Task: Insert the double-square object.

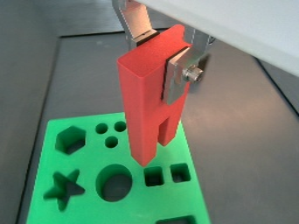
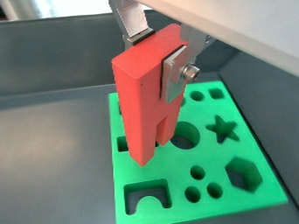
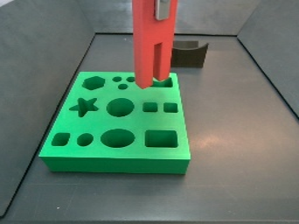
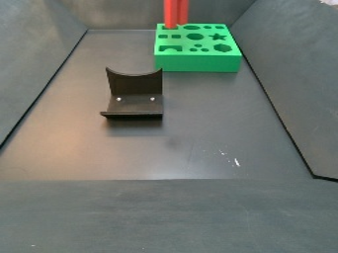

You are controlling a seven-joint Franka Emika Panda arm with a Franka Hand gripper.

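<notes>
The red double-square object (image 1: 149, 96) hangs upright, legs down, with its top clamped between the gripper's (image 1: 163, 54) silver fingers. It also shows in the wrist view (image 2: 146, 96) and in both side views (image 3: 152, 44) (image 4: 173, 12). The gripper (image 2: 160, 54) is shut on it. Its leg ends hover above the green block (image 1: 82, 162), close to the pair of small square holes (image 1: 167, 175). In a side view the legs end over the block's (image 3: 117, 153) far part, behind the square holes (image 3: 162, 107). The block lies at the far end in a side view (image 4: 199, 54).
The dark fixture (image 4: 132, 94) stands on the floor mid-bin, apart from the block, and shows behind the block in a side view (image 3: 191, 52). The block has star, hexagon, round, oval and rectangular holes. Dark bin walls surround the floor.
</notes>
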